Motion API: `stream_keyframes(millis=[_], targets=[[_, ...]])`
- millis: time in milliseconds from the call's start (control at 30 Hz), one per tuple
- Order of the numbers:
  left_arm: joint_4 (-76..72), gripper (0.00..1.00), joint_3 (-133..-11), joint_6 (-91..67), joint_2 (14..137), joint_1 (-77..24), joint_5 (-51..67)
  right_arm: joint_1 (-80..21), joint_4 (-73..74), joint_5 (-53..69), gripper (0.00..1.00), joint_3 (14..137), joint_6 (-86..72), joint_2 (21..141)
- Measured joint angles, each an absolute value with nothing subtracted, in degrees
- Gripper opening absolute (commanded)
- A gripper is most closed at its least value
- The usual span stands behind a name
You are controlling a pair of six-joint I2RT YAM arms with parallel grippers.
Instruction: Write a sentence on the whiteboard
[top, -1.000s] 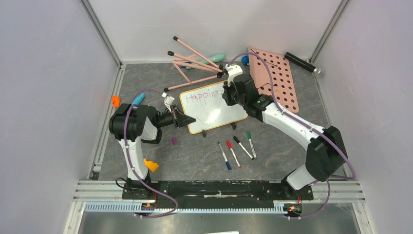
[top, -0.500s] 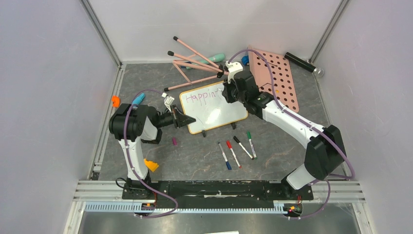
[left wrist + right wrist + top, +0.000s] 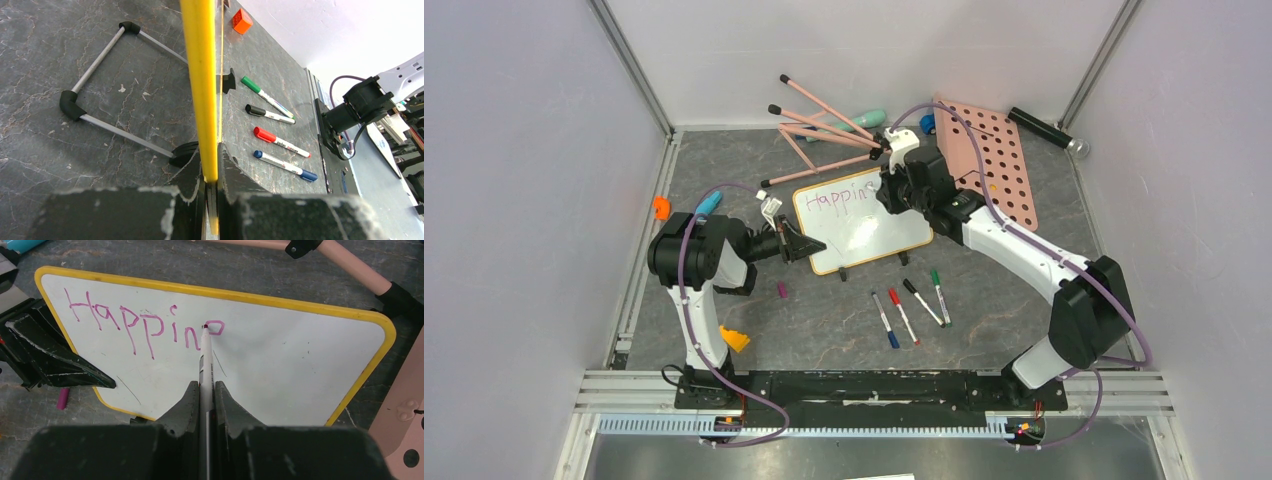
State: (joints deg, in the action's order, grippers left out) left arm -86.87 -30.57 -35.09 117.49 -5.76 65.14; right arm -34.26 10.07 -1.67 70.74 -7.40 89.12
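Note:
The whiteboard (image 3: 864,225) lies tilted at mid table, white with a yellow rim (image 3: 200,75). My left gripper (image 3: 809,250) is shut on its left edge, as the left wrist view (image 3: 211,175) shows. My right gripper (image 3: 886,195) is over the board's top middle, shut on a white marker (image 3: 204,357). The marker's pink tip touches the board at a small pink loop. The sentence (image 3: 145,325) reads "Happin" plus that loop, also seen from above (image 3: 839,197). The rest of the board (image 3: 290,370) is blank.
Blue (image 3: 885,320), red (image 3: 903,316), black (image 3: 921,301) and green (image 3: 939,297) markers lie in front of the board. A purple cap (image 3: 782,290) lies at its left. The pink holed board (image 3: 989,160) and pink rods (image 3: 824,130) lie behind.
My right gripper has shifted slightly along the first line with the marker, and a small loop has been added after "Happin". The left gripper and the board have not moved.

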Motion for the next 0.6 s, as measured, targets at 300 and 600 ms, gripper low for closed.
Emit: stream_keyframes(millis=[300,600], targets=[[-86.8,0.07,-30.6,-35.1,117.5,-5.8,65.1,-34.3,10.0,-0.3,0.0,67.0,-7.4,88.1],[-86.8,0.07,-30.6,-35.1,117.5,-5.8,65.1,-34.3,11.0,-3.6,0.0,66.7,-7.4,87.1]])
